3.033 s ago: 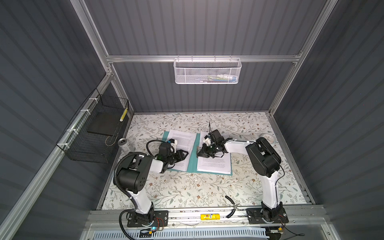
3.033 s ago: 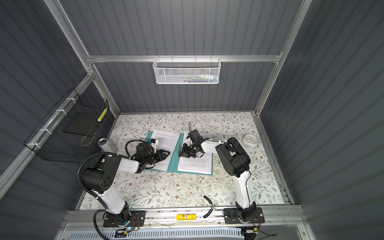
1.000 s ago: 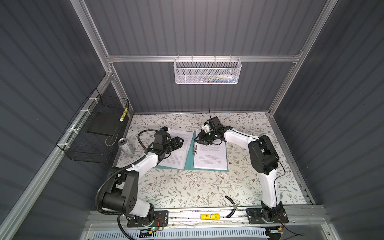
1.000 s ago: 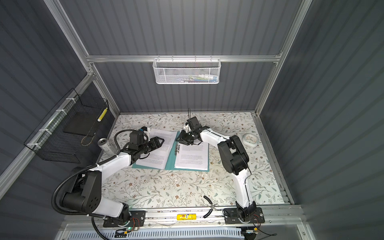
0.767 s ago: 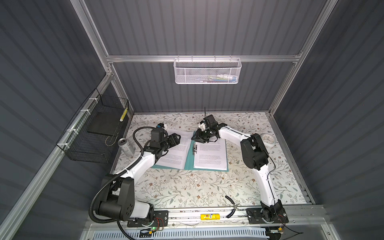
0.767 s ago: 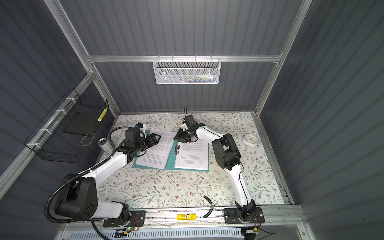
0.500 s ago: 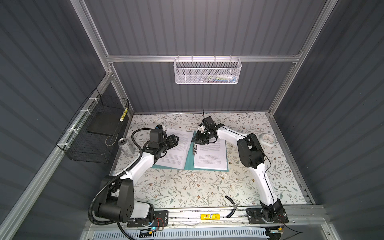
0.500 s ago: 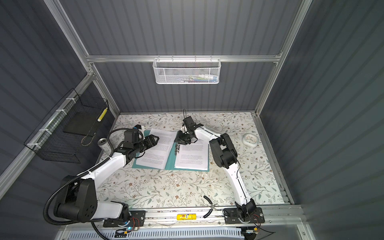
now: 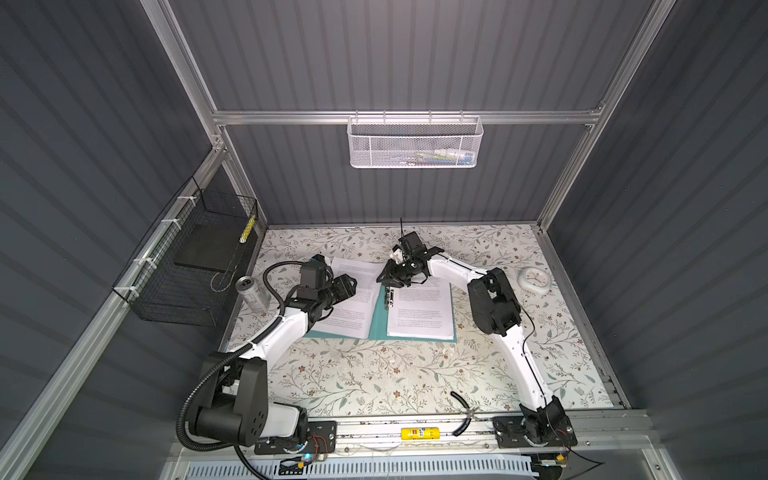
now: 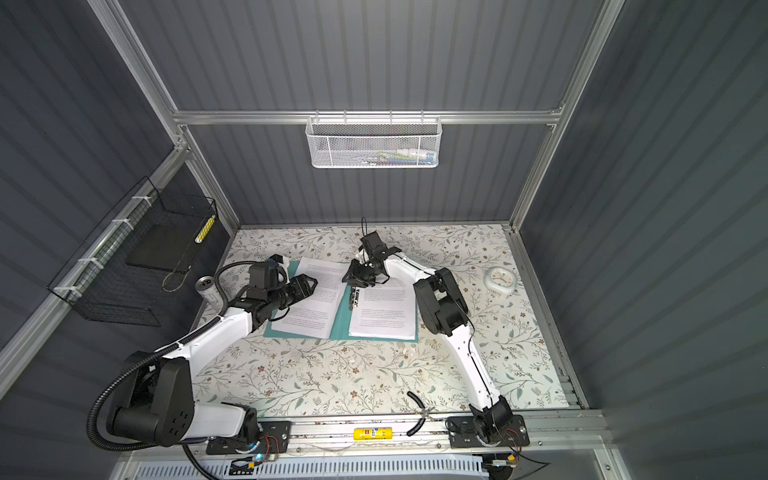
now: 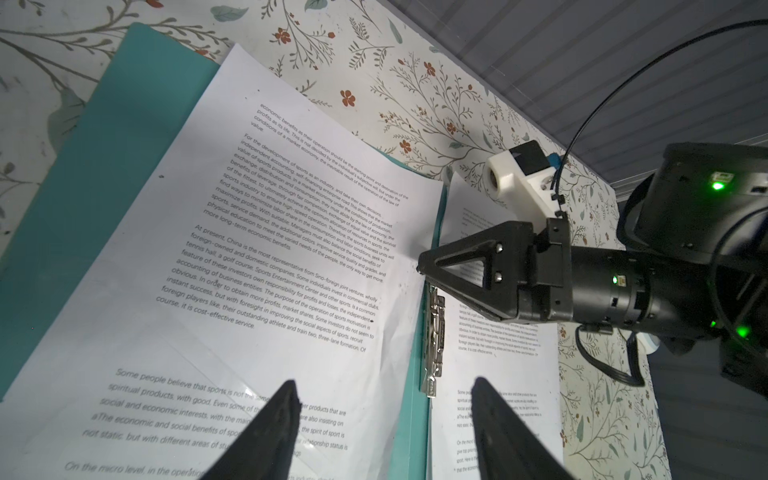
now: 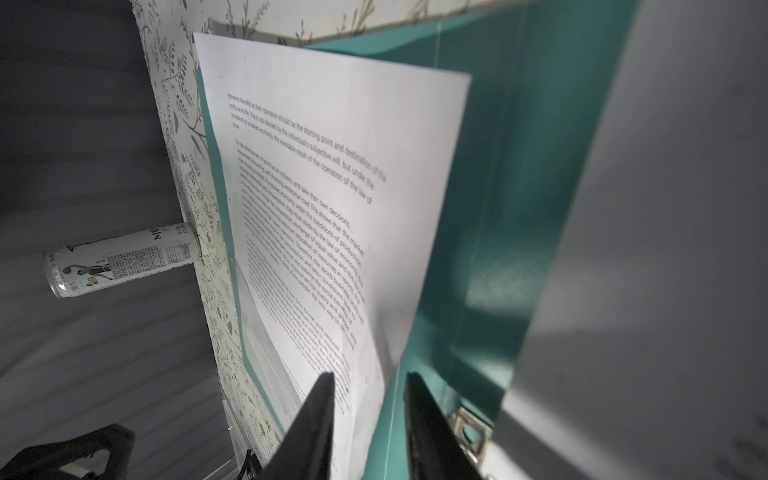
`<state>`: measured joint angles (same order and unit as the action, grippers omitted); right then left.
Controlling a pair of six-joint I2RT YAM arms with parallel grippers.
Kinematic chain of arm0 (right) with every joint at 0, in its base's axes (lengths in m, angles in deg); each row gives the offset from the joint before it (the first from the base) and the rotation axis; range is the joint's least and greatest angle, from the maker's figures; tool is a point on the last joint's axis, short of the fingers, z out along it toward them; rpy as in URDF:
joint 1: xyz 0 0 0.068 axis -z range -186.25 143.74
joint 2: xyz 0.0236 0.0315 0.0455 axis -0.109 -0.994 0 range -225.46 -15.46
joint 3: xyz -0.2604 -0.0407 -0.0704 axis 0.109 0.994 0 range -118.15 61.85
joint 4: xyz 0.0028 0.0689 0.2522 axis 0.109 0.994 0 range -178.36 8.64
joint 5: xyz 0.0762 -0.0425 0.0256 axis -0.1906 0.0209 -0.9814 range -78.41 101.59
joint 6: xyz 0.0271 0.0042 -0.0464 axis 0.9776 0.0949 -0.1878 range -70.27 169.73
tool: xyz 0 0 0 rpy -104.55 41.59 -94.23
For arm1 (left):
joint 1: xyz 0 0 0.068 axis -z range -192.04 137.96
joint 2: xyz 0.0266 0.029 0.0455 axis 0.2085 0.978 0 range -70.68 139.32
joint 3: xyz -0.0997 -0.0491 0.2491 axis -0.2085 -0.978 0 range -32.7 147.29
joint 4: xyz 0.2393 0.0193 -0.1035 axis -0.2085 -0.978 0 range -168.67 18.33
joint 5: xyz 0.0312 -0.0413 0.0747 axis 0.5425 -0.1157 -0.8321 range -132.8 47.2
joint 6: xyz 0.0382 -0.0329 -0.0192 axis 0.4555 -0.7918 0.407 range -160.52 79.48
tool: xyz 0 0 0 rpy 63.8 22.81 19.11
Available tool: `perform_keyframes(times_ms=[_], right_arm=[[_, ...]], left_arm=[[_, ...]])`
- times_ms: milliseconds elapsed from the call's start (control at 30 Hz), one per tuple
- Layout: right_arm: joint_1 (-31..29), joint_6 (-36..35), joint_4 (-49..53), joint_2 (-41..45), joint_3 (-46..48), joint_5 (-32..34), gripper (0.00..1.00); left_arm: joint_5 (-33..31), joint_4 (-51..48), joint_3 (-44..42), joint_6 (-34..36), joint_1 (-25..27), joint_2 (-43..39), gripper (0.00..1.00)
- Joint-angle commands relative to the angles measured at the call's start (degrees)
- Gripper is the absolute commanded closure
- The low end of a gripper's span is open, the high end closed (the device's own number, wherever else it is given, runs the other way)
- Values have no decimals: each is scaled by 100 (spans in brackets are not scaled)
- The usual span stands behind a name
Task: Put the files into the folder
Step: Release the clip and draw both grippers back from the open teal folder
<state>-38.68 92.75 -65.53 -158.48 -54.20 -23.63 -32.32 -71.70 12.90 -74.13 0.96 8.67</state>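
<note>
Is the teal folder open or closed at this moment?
Open: the folder lies spread flat, printed sheets on both covers, and its metal clip is exposed at the spine.

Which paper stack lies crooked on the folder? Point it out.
The left stack: it is turned, its far corner overhanging the folder edge. The right stack lies square beside the clip.

Open folder w/ files, right gripper nr clip

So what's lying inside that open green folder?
Printed white sheets lie on both halves of the folder, with a metal clip along its spine. Any pages under the top ones are hidden.
</note>
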Motion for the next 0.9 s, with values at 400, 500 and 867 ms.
perform_keyframes(times_ms=[400, 500, 867], right_arm=[[-115, 4, 410, -729, -1168, -179, 100], [-138, -13, 460, -824, -1316, -202, 100], [-197, -75, 577, -1071, -1716, -283, 100]], left_arm=[[112, -49, -151, 137, -119, -34, 35], [121, -54, -171, 151, -139, -20, 35], [164, -6, -223, 147, -156, 43, 35]])
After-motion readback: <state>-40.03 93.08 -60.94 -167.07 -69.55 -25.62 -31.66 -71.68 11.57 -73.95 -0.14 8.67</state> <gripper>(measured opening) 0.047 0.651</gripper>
